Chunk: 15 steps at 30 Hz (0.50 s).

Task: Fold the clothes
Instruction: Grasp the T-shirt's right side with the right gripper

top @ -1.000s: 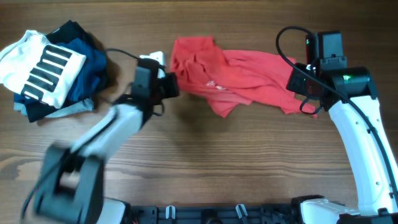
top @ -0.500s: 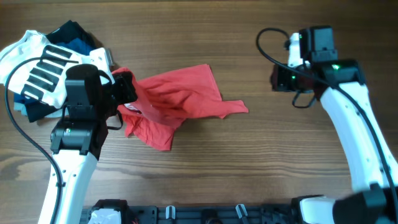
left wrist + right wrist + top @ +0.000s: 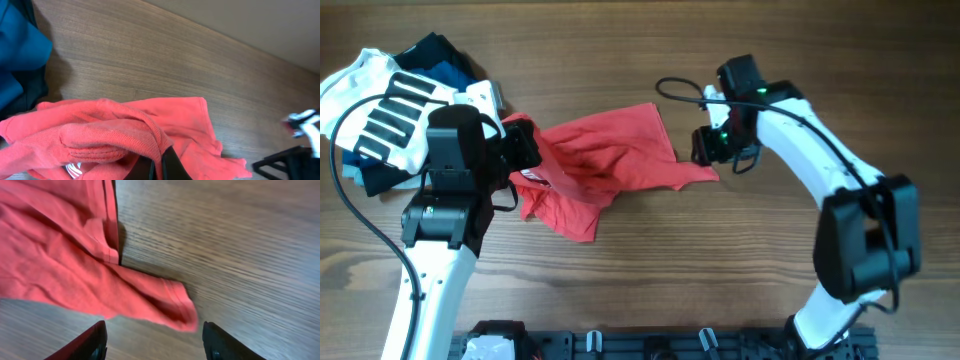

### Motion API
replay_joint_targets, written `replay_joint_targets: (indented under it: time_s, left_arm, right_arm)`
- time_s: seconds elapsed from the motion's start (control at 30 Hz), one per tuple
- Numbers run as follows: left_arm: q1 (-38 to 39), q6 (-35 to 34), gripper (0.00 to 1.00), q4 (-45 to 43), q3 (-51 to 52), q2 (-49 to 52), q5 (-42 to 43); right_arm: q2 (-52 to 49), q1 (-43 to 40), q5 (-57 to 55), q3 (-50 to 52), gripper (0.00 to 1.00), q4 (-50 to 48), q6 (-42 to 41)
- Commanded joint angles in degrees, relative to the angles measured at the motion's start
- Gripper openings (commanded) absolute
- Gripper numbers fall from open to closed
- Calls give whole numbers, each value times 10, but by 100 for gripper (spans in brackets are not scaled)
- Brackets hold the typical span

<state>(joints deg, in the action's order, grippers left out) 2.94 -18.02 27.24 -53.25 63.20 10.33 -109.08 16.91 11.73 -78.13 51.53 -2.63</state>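
Looking down, red T-shirt (image 3: pixel 605 160): we see it bunched and creased left of centre on the table (image 3: pixel 720 290), one sleeve (image 3: pixel 702 175) trailing right.
Overhead, left gripper (image 3: pixel 525 148): buried in the shirt's left edge, where the cloth gathers into it.
Overhead, right gripper (image 3: pixel 708 148): just beside the sleeve tip, apart from the cloth.
Overhead, other clothes: a white striped garment (image 3: pixel 385 110) on blue garments (image 3: pixel 445 60), far left, near the shirt.
Left wrist, fingers (image 3: pixel 170 167): dark tips under a thick roll of red fabric — we judge them clamped on it, though the pinch itself is hidden.
Right wrist, fingers (image 3: pixel 95 342): spread wide and empty, with the sleeve hem lying between and ahead of them.
Progress: no fold made yet, in our judgement — the shirt needs spreading flat first, then sleeves and body folded.
Surface and room: wood-grain tabletop, bare around the shirt; beyond its far edge only a plain pale wall (image 3: pixel 250 20).
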Motion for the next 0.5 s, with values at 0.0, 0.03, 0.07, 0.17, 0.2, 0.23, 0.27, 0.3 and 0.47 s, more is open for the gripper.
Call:
replay_joint_targets:
  time_s: [0.0, 0.03, 0.07, 0.17, 0.2, 0.23, 0.27, 0.3, 0.47]
  left_arm:
    - [-3, 13, 4, -2, -8, -2, 1]
    - [-3, 13, 4, -2, -8, -2, 1]
    - [-3, 13, 4, -2, -8, -2, 1]
    - [-3, 13, 4, -2, -8, -2, 1]
    - [-3, 13, 4, -2, -8, -2, 1]
    - [-3, 13, 4, -2, -8, -2, 1]
    - [-3, 13, 4, -2, -8, -2, 1]
    - [-3, 13, 4, -2, -8, -2, 1]
    - [-3, 13, 4, -2, -8, -2, 1]
  right_arm:
    - [-46, 14, -19, -2, 62, -1, 9]
    - [-53, 17, -19, -2, 63, -1, 10]
    - [-60, 19, -19, -1, 63, -1, 9]
    - [-73, 27, -30, 2, 64, -4, 7]
    - [-73, 29, -33, 4, 64, -6, 7]
    - [-74, 32, -34, 9, 64, -10, 7]
    - [-74, 34, -34, 13, 64, -13, 7]
    - [-74, 35, -34, 18, 63, -16, 7]
    - [-74, 35, -73, 25, 4, -17, -44]
